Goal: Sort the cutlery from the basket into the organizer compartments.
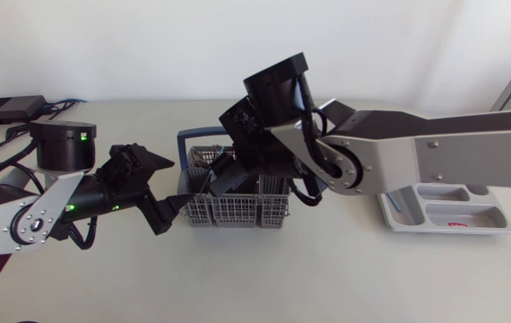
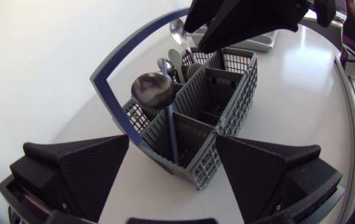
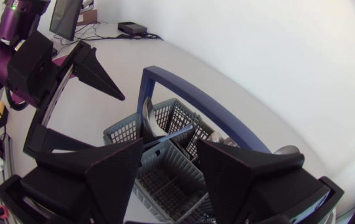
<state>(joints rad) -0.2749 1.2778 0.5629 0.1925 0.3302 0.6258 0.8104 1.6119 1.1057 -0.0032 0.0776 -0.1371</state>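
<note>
Grey basket: left gripper beside, right gripper above.

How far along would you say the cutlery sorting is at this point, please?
Barely begun. Nothing looks sorted: the organizer shows no cutlery I can make out. In hand: the right claw hangs open over the basket, and the left claw is open at its end. Left: the spoons in the basket.

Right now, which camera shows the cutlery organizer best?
Head view: the organizer shows its open compartments, only its far edge under the right arm. Left wrist view catches a sliver beyond the basket; right wrist view shows none.
</note>
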